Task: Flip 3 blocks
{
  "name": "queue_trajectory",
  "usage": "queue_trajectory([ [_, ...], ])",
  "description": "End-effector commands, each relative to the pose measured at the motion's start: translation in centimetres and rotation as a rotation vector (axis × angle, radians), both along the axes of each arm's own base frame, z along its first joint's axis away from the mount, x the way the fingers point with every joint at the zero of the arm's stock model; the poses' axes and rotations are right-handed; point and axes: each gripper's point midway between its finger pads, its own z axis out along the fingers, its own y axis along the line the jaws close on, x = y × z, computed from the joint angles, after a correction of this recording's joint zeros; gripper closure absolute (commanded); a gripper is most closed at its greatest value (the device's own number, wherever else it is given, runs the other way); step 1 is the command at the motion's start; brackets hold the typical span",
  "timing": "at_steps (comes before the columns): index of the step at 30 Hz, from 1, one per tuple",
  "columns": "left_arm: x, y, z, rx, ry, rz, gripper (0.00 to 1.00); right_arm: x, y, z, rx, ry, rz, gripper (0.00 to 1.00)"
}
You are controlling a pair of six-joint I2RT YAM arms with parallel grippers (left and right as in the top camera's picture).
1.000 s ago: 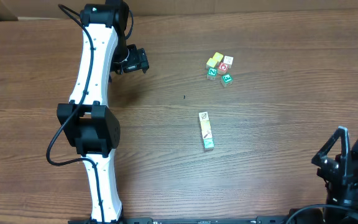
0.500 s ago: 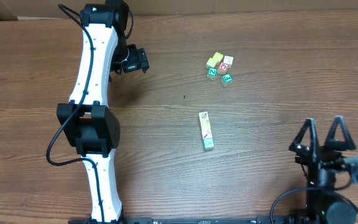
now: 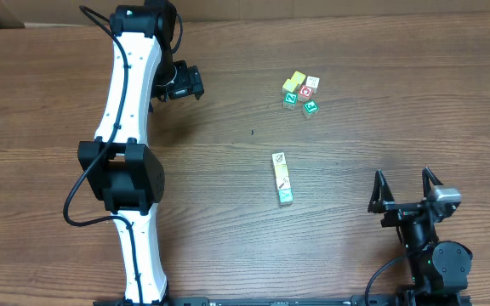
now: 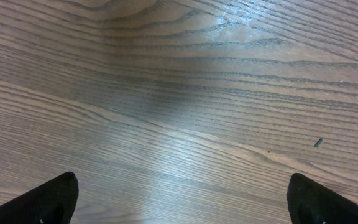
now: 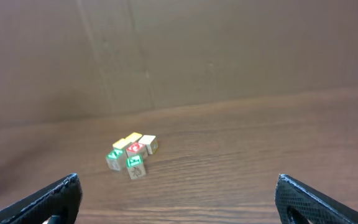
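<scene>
Your four blocks (image 3: 282, 178) lie touching in a short row near the middle of the desk (image 3: 228, 255), long axis running from far edge to near edge: the white block (image 3: 278, 159) with a picture face farthest, two blocks between, the green-lettered block (image 3: 285, 195) nearest. The right gripper (image 3: 403, 178), fingers spread wide and empty, sits level with the row toward the right edge. The left gripper (image 3: 192, 83), equally spread, hangs toward the far left corner, so your right arm looks slightly nearer.
</scene>
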Motion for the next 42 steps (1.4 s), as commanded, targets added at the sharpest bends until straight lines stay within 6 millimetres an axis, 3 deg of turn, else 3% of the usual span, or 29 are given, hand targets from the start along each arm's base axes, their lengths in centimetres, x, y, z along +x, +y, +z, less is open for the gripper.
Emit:
queue_trajectory([
  [1, 0.2, -0.6, 1.7, -0.015, -0.047, -0.016, 0.00, -0.1, 0.9, -0.2, -0.168, -0.025, 0.046, 0.00],
  [35, 0.1, -0.7, 1.7, -0.014, -0.047, -0.020, 0.00, -0.1, 0.9, -0.2, -0.176, -0.025, 0.046, 0.00],
  [39, 0.0, -1.3, 2.5, -0.016, -0.064, -0.033, 0.00, -0.1, 0.9, -0.2, -0.176, -0.025, 0.046, 0.00],
  [42, -0.3, -1.8, 4.3, -0.021, -0.107, -0.045, 0.00, -0.1, 0.9, -0.2, -0.176, -0.025, 0.046, 0.00],
])
